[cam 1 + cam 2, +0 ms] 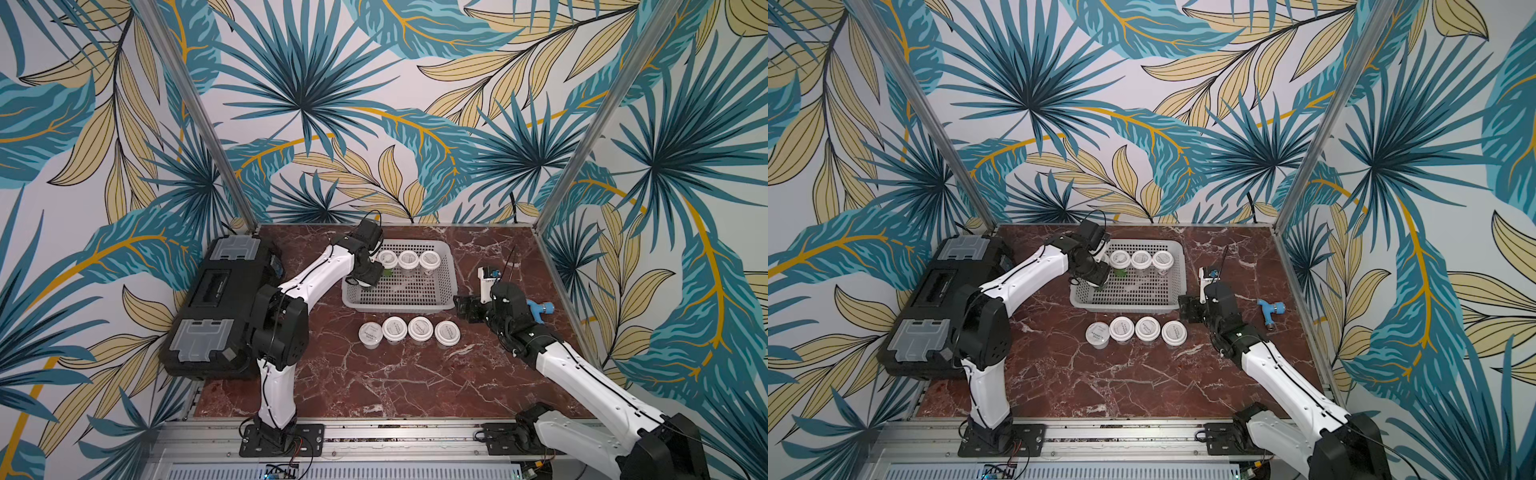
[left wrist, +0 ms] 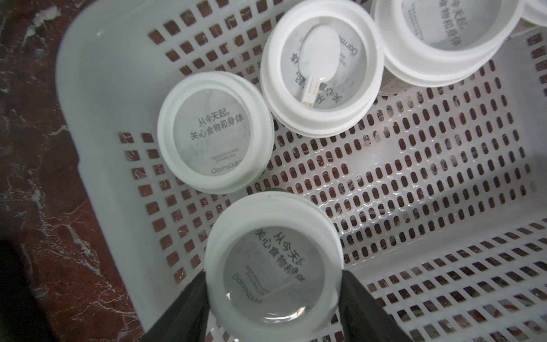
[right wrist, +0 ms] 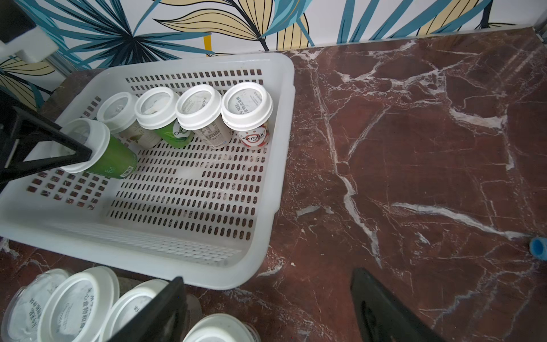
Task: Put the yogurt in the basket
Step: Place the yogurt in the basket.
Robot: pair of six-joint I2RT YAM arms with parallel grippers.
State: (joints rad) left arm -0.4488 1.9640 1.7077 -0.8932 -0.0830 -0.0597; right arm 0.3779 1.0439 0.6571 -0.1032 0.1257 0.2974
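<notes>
The pale perforated basket [image 1: 399, 308] [image 1: 1125, 308] stands at the back middle of the marble table. My left gripper [image 2: 273, 277] [image 1: 368, 277] is inside its left end, shut on the white lid of a green-bodied yogurt cup [image 2: 273, 260] [image 3: 88, 148], which is tilted low over the basket floor. Several more yogurt cups [image 3: 201, 106] [image 1: 408, 259] stand upright in a row along the basket's far wall. Another row of several yogurt cups [image 1: 407, 330] [image 1: 1136, 330] sits on the table in front of the basket. My right gripper [image 3: 268, 278] [image 1: 467, 307] is open and holds nothing, beside the basket's near right corner.
A big black case [image 1: 216, 307] with grey latches lies along the table's left edge, behind my left arm. A blue fitting [image 1: 1271, 309] lies right of the basket. Metal posts and patterned walls close in the table.
</notes>
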